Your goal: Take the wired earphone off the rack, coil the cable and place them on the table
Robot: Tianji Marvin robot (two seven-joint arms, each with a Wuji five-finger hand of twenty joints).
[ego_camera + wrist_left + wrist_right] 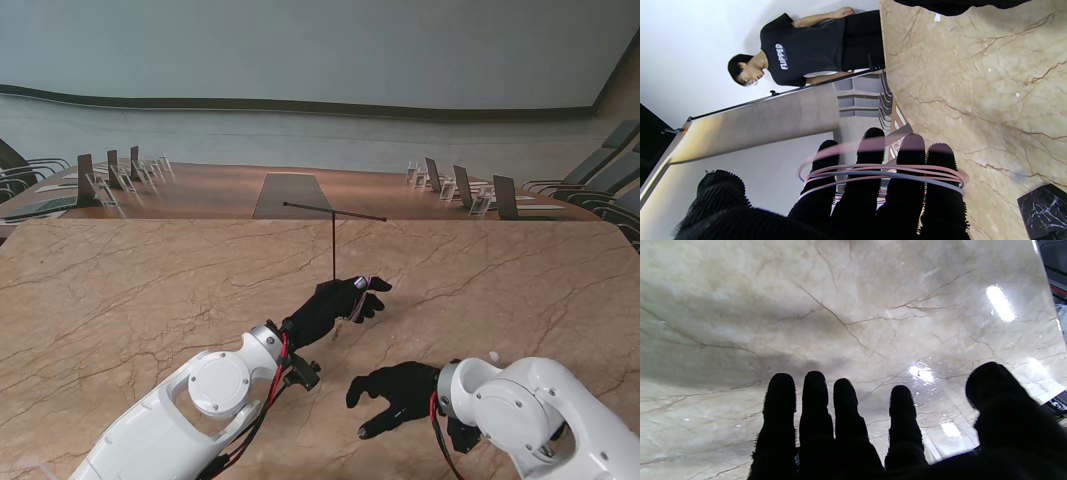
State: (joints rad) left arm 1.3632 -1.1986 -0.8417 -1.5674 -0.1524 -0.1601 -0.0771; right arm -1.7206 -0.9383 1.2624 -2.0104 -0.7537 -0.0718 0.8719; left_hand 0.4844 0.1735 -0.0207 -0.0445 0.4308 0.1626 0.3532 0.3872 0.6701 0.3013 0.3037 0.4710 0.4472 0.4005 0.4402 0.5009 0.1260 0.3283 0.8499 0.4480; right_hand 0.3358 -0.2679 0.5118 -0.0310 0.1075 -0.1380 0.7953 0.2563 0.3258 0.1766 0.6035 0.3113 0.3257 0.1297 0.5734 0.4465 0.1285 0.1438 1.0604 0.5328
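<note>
The pink and pale-blue earphone cable point(881, 170) is looped several times around the four straight fingers of my left hand point(903, 203). In the stand view that black-gloved left hand point(335, 300) hovers near the foot of the thin black T-shaped rack point(333, 240), with the cable point(356, 306) showing as a pale band across the fingers. No cable shows on the rack's crossbar. My right hand point(395, 393) hangs nearer to me and to the right, fingers spread, holding nothing. The right wrist view has its fingers point(840, 426) apart over bare marble. The earbuds themselves I cannot make out.
The marble table point(140, 300) spreads wide around both hands. The rack's dark marbled base block point(1042, 210) sits close to my left fingers. Beyond the far edge are a wooden desk with name stands point(470, 190) and chairs. A person in a black shirt point(800, 50) stands off the table.
</note>
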